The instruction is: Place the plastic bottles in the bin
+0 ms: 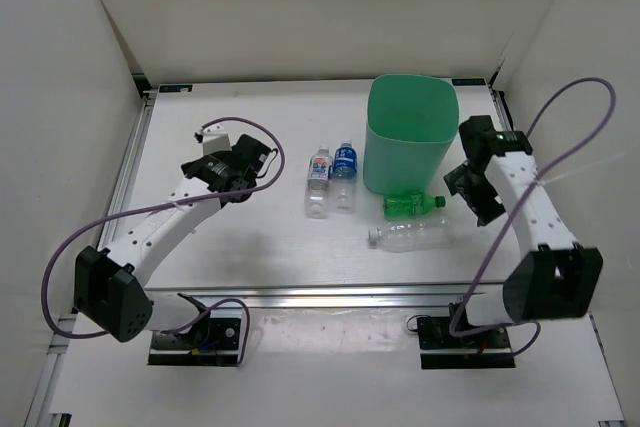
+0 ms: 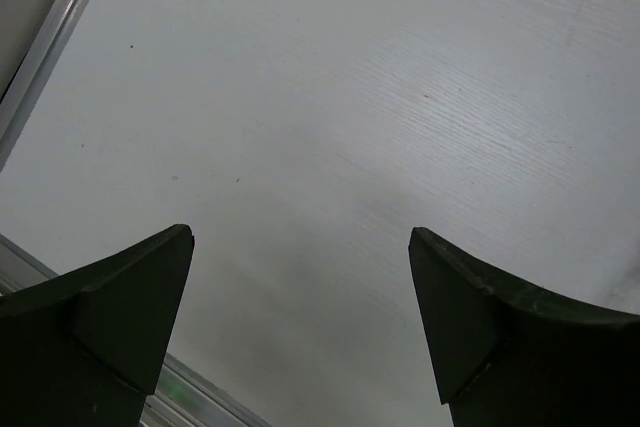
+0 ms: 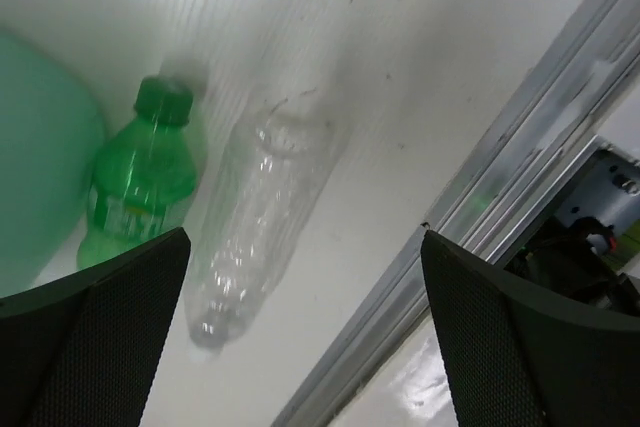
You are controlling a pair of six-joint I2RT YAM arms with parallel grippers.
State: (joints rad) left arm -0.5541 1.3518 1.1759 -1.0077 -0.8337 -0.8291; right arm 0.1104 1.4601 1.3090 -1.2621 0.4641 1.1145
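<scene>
1. So the mint-green bin (image 1: 400,162) stood upright toward the table's (image 1: 250,247) far edge, a bit right of centre.
2. The green bottle (image 1: 413,205) lay on its side just beside the bin's near wall, and the plain clear bottle (image 1: 410,237) lay just beyond it toward the near edge.
3. The blue-label bottle (image 1: 344,175) and the white-red-label bottle (image 1: 318,183) lay side by side mid-table.
4. The left pincer (image 2: 300,237) gaped wide over bare table, gripping nothing.
5. The right pincer (image 3: 305,234) was spread wide too, empty, near the right edge.
</scene>
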